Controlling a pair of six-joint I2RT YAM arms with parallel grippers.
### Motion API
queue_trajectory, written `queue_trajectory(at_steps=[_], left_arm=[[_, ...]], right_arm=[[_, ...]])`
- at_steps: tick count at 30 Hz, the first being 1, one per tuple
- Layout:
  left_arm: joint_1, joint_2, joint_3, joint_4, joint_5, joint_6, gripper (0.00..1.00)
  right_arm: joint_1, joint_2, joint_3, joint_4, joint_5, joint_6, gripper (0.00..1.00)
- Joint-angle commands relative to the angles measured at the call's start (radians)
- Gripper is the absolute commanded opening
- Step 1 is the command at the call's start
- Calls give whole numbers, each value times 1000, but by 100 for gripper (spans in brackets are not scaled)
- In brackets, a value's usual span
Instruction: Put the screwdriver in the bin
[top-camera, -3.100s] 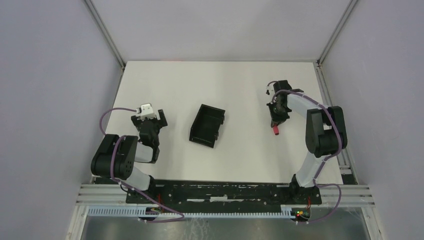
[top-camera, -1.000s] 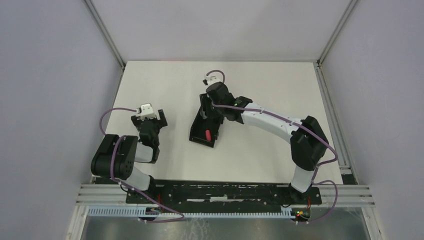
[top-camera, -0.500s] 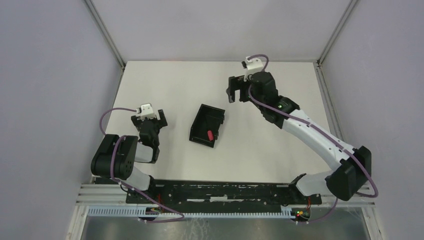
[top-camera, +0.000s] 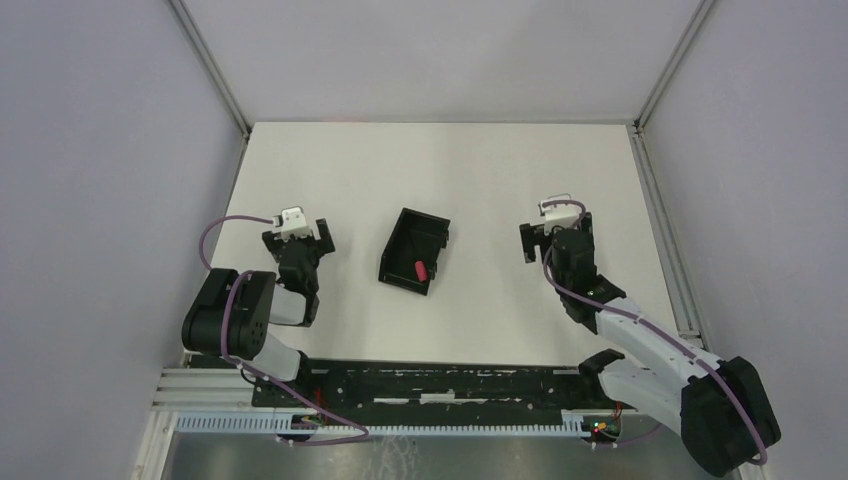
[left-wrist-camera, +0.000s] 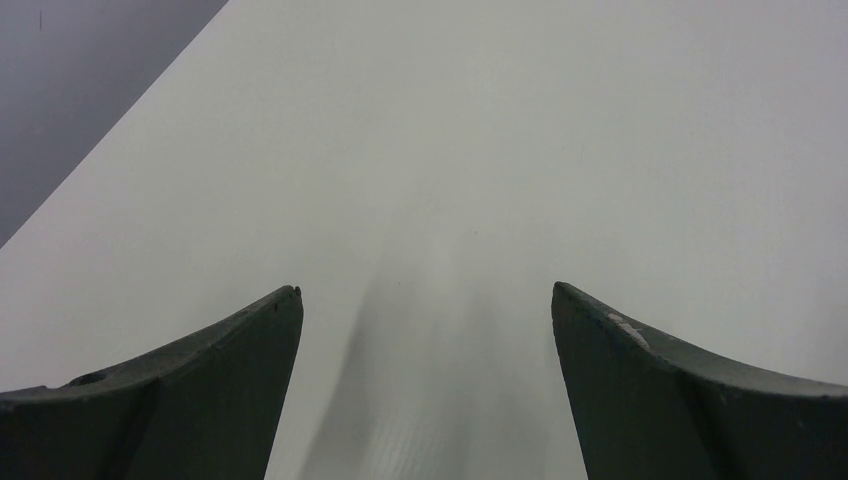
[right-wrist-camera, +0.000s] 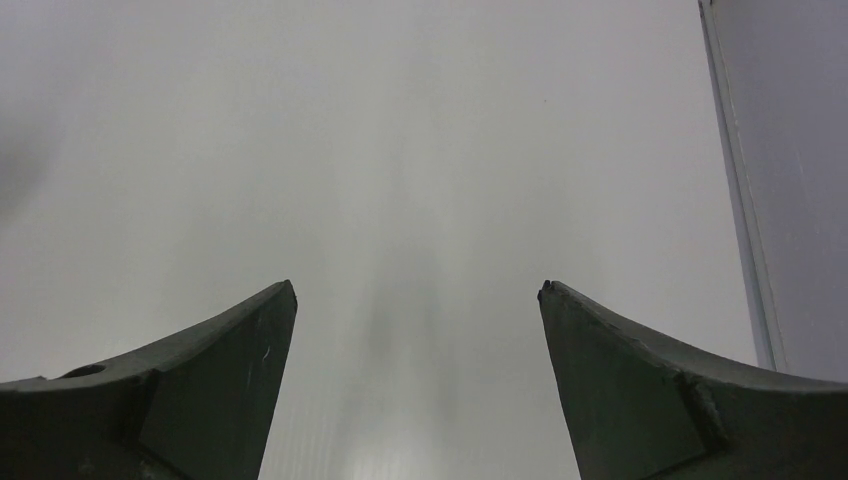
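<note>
Screwdriver (top-camera: 419, 270) lies inside the black bin (top-camera: 392, 250). Right pincer (right-wrist-camera: 415, 290) and left pincer (left-wrist-camera: 425, 290) both spread wide, holding nothing at all.

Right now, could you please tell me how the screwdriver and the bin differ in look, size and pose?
Colour: the screwdriver shows a red handle; the bin is all black. Size: the screwdriver is far smaller than the bin. Pose: the screwdriver lies inside the bin, toward its near end; the bin stands slanted on the table. Both sit near the table's middle.
</note>
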Motion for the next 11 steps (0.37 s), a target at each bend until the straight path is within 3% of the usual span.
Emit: queue_trajectory(at_steps=[1, 11], left_arm=[[3, 7, 14, 58, -8, -37, 100], [3, 7, 14, 58, -8, -39, 100]], right_arm=[[-15, -38, -110, 221, 45, -45, 98], [-33, -6, -160, 263, 29, -17, 98]])
